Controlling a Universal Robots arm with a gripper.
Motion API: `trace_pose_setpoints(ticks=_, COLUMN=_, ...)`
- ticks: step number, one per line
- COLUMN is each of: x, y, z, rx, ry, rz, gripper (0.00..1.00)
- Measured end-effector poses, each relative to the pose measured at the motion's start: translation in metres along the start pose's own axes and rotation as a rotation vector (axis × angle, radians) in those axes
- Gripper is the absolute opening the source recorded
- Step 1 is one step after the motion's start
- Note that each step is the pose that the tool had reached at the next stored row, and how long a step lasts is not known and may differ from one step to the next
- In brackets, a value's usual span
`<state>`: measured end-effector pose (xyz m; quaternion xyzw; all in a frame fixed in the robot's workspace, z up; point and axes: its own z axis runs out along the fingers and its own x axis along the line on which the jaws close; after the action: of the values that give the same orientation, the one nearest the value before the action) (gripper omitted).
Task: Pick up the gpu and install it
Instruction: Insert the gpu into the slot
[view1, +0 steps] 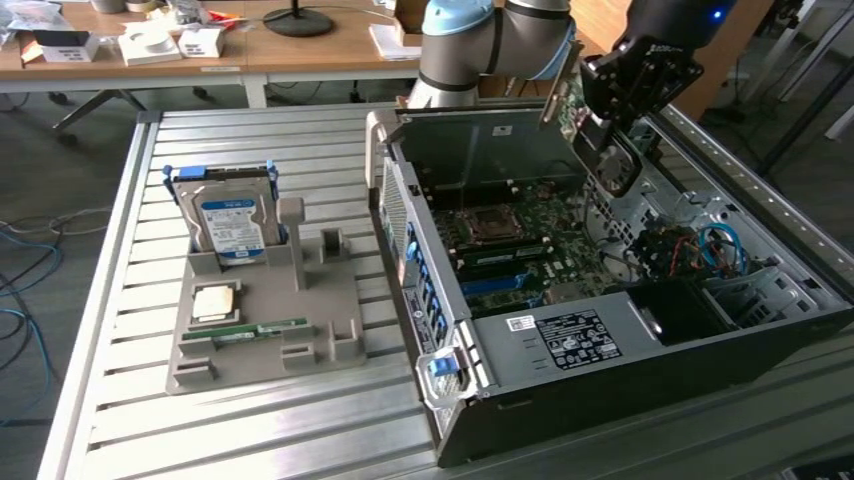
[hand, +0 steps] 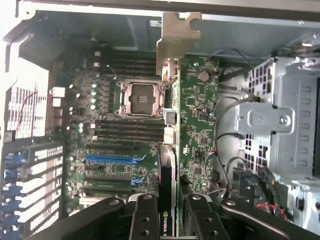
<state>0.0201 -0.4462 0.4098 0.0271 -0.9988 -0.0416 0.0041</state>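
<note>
The robot arm's gripper (view1: 603, 112) is clamping the gpu (view1: 609, 160) between its fingers and holding it in the air over the far right part of the open computer case (view1: 587, 335). Judging by this, the pick-up is done and the install is not: the card is hanging above the motherboard (view1: 521, 250) rather than sitting in a slot, and its metal bracket is pointing toward the case's far wall.

The exterior view is showing the wider scene. At that view's left, a gray holder (view1: 314, 300) is standing on the slatted table (view1: 160, 420), well apart from the card. It is carrying the silver hard drive (view1: 230, 222) upright and a small green memory stick (view1: 251, 329) lying flat. This view is also giving the clearest sense that the card is clear of the board.

The wrist view is looking straight down past the black fingers (hand: 145, 217) and along the card's thin edge. From here the card is running edge-on across the board beside the processor socket (hand: 140, 99). The expansion slots (hand: 112, 159) are lying off to one side of the card, so it does not appear to be lined up over one of them. Whether its lower edge is close to any slot cannot be told from this angle.
</note>
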Motion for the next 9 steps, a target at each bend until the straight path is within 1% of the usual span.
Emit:
trace_pose_setpoints(ticks=5, x=0.0, y=0.0, z=0.0002, rx=0.0014, ry=0.0075, rz=-0.09, gripper=0.26)
trace_pose_setpoints(ticks=9, x=0.0001, y=0.0, z=0.0002, rx=0.0043, ry=0.0138, rz=-0.162, gripper=0.26)
